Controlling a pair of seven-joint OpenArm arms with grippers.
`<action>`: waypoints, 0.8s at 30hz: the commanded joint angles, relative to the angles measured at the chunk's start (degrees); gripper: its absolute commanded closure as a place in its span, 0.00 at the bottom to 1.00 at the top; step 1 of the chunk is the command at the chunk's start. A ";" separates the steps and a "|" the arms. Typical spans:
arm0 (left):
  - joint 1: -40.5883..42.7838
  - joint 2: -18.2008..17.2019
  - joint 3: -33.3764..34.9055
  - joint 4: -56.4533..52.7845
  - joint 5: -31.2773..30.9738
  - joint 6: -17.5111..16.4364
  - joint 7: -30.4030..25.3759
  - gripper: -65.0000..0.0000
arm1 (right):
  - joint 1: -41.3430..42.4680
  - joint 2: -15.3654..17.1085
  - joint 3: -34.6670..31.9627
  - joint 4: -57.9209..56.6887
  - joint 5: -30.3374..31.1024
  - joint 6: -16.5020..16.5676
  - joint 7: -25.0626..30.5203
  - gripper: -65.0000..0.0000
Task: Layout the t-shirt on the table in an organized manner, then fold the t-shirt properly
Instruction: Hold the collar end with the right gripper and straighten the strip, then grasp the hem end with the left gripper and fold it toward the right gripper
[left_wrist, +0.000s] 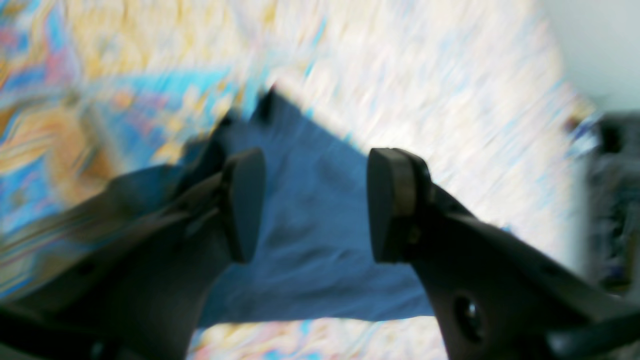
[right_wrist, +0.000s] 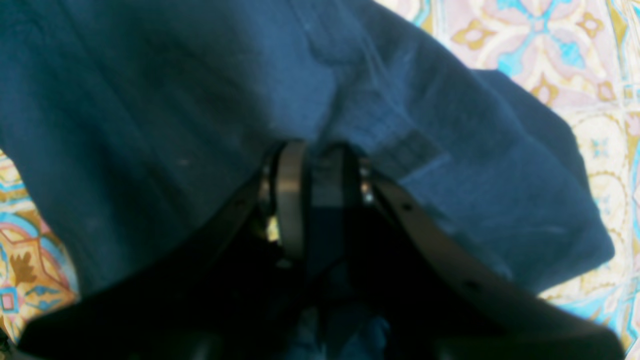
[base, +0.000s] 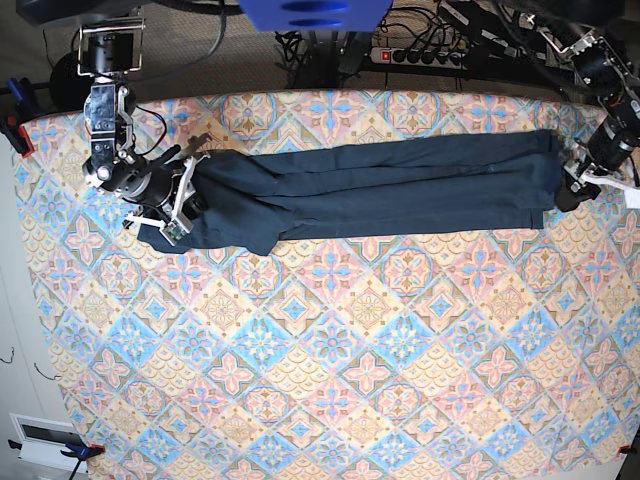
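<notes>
The t-shirt (base: 380, 185) is stretched into a long, narrow band along the far part of the table (base: 330, 350), running from one side almost to the other, with lengthwise folds along it. No print, label or writing can be made out on the cloth in any view, and no brand can be read on the arms.

In the base view the right gripper (base: 188, 198) is seen at the end of the shirt on that view's left, where the cloth is bunched and a flap droops toward the near side. In the right wrist view the jaws of this gripper (right_wrist: 317, 195) are seen drawn close together with a fold of navy cloth (right_wrist: 200, 100) pinched between the pads; the shirt is draped over and around the fingers, and patterned tablecloth (right_wrist: 560, 45) is visible beyond it.

The left gripper (base: 575, 185) is seen at the opposite end of the shirt. In the left wrist view, which is heavily blurred, its jaws (left_wrist: 315, 205) are spread apart with nothing between them; the shirt (left_wrist: 310, 260) lies beneath the gap, and the table (left_wrist: 425, 75) is seen around it.
</notes>
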 joint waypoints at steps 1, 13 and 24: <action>-0.60 -1.25 -0.13 0.88 -0.15 -0.33 0.12 0.52 | 0.13 0.54 -0.02 0.01 -1.03 0.14 -1.50 0.80; -5.00 -3.44 7.43 0.70 15.58 -0.42 1.62 0.09 | 0.04 0.54 -0.02 0.54 -1.03 0.14 0.08 0.80; -8.16 -3.44 13.14 -10.02 19.98 -0.42 -0.93 0.19 | 0.04 0.54 0.33 0.54 -1.03 0.14 0.08 0.80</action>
